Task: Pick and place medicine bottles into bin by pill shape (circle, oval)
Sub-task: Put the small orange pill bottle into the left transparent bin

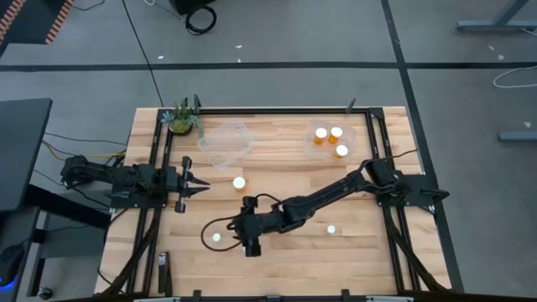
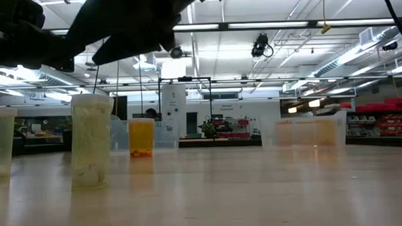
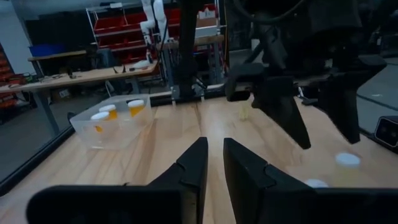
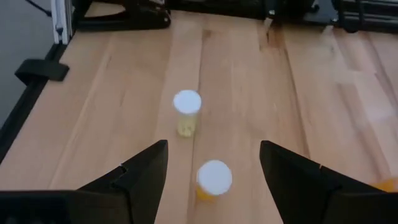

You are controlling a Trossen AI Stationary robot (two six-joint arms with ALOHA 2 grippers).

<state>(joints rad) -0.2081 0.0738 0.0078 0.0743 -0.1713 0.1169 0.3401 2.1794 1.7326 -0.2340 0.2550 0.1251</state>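
Jaws of the right gripper (image 4: 213, 163) are spread wide and hold nothing, hanging low over the front middle of the wooden bench (image 1: 285, 264) with a white-capped medicine bottle (image 4: 214, 179) between the two fingers in the right wrist view. Jaws of the left gripper (image 1: 204, 184) are almost closed and empty, resting at the bench's left side. Six medicine bottles show from above: three stand together in the clear tub (image 1: 309, 148) at the back right, and three stand loose on the bench, one near the middle (image 1: 239, 182), one front left (image 1: 216, 237) and one front right (image 1: 331, 228). Each is a small amber or pale yellowish translucent cylinder with a round white cap. A second clear tub (image 1: 225, 141) sits at the back left beside one small potted plant (image 1: 181, 119).
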